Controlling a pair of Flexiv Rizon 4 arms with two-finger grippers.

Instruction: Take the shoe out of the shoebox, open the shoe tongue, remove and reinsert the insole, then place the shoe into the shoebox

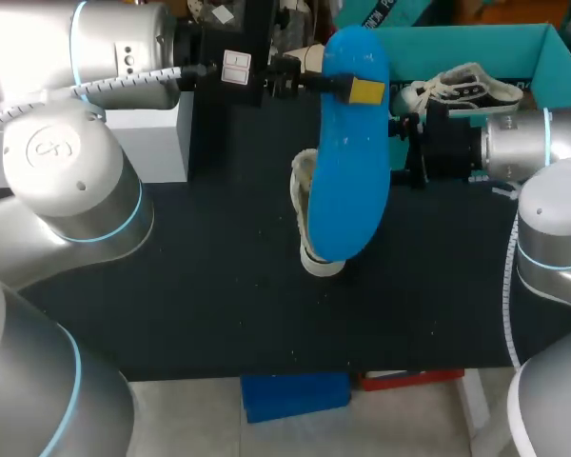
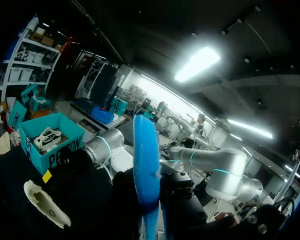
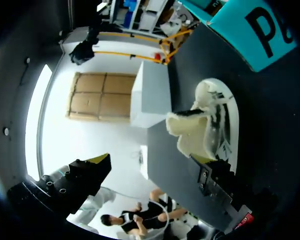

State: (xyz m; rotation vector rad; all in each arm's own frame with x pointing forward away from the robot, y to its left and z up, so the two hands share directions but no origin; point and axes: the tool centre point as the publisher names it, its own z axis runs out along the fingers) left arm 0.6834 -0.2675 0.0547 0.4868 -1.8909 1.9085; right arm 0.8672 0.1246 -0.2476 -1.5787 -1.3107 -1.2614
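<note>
A blue insole hangs upright above the black table, my left gripper shut on its upper end. In the left wrist view the insole shows edge-on between the dark fingers. Just under and beside it a cream shoe stands upright on the table. My right gripper stands open right of the insole. In the right wrist view the shoe lies ahead of the wide-spread fingers, closer to one of them and untouched. The teal shoebox stands at the back right.
A second white shoe lies inside the shoebox. A white box stands at the back left of the table. The near half of the black table is bare.
</note>
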